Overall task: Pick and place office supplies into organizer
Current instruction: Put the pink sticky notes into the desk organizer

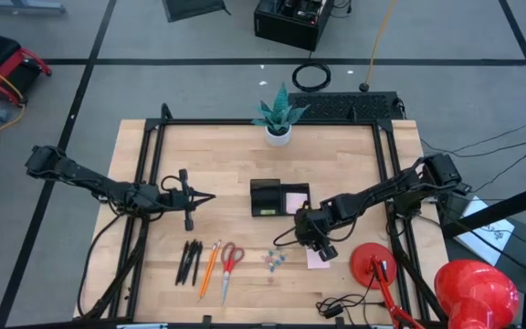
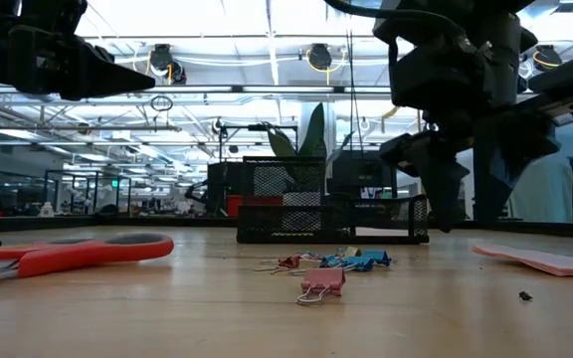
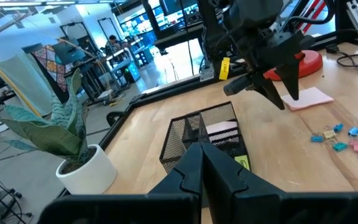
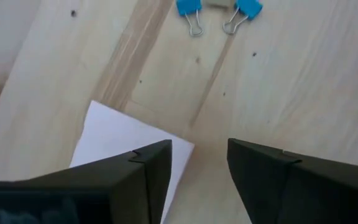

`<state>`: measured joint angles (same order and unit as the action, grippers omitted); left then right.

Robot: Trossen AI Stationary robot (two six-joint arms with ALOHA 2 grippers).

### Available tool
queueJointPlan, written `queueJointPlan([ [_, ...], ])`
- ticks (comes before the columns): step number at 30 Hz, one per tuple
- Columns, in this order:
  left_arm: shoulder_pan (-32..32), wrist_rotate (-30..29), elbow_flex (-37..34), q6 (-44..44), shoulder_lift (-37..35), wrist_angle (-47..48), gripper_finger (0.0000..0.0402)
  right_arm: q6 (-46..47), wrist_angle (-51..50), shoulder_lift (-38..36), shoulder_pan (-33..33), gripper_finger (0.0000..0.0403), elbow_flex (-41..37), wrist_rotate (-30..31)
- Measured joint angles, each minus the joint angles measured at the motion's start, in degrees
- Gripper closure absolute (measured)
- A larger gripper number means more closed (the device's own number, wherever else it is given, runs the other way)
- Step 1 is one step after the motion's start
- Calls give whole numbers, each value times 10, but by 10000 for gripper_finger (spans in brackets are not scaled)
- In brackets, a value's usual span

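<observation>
2 black jointed arms with cables and wedge-shaped fingers [image 4: 135, 177].

In the overhead view the left arm reaches in from the left edge toward mid-frame, its left gripper [image 1: 206, 196] closed to a point, while the right arm slants down from the right edge to lower centre, its right gripper [image 4: 199, 163] pointing downward, fingers parted.

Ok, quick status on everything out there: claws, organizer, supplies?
Left claw: shut, empty, parked left of the organizer.
Right claw: open, above the loose sticky-note pad, nothing held.
Organizer: upright, a pink pad inside one compartment.
Scissors: closed, flat on table.
Pens: flat on table.
Pencils: flat on table.
Binder clips: loose cluster on table.
</observation>
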<state>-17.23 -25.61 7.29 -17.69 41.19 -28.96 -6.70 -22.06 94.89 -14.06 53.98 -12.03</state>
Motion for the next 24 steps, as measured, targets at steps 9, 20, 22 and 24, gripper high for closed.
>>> queueJointPlan([
  [9,0,0,0,0,0,0,387,21,0,0,-12,253,0,-2],
  [20,0,0,0,2,0,0,387,32,28,0,-18,251,-12,16],
  [22,0,0,0,2,0,0,387,39,39,0,-18,250,-26,15],
  [24,0,0,0,2,0,0,387,46,41,0,-18,249,-37,15],
])
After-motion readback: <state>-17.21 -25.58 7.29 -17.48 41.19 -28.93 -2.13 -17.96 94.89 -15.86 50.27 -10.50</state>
